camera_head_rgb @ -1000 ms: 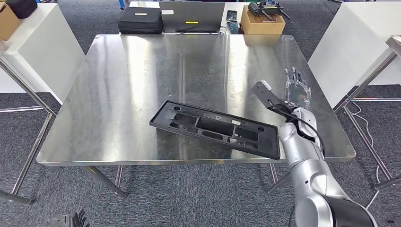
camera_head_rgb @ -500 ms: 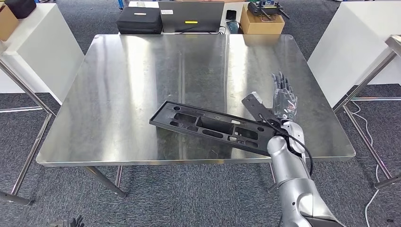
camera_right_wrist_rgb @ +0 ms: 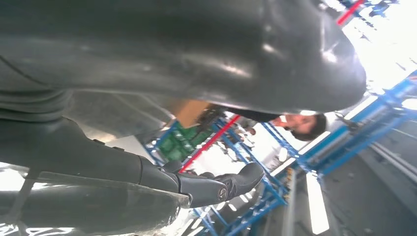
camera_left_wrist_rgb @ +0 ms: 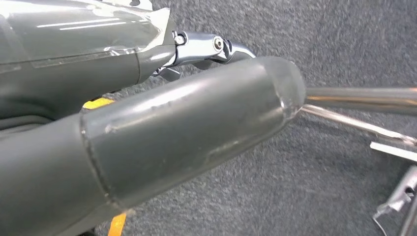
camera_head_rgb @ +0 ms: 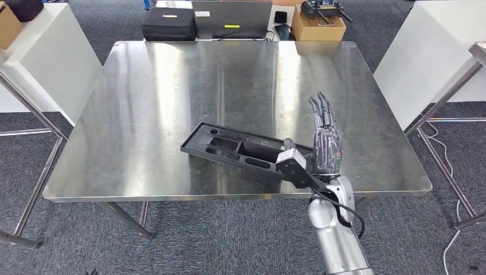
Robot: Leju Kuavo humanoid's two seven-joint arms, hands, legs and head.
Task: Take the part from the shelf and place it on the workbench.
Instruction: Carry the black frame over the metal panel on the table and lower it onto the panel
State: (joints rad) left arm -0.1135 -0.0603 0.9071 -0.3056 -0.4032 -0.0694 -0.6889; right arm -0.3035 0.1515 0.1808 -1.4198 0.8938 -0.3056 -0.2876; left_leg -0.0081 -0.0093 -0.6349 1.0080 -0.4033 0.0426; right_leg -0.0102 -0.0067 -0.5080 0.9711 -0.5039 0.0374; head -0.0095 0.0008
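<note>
Head view, lower right: right hand point(camera_head_rgb: 325, 143) hovers with fingers straight, empty, over the black part point(camera_head_rgb: 240, 149) lying on the workbench point(camera_head_rgb: 155, 86).

Bright overhead glare streaks the workbench point(camera_head_rgb: 172, 86); right wrist view partly washed out.

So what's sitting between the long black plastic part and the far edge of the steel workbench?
Nothing: in the head view the stretch of shiny steel workbench beyond the long black plastic part is bare up to its far edge.
</note>
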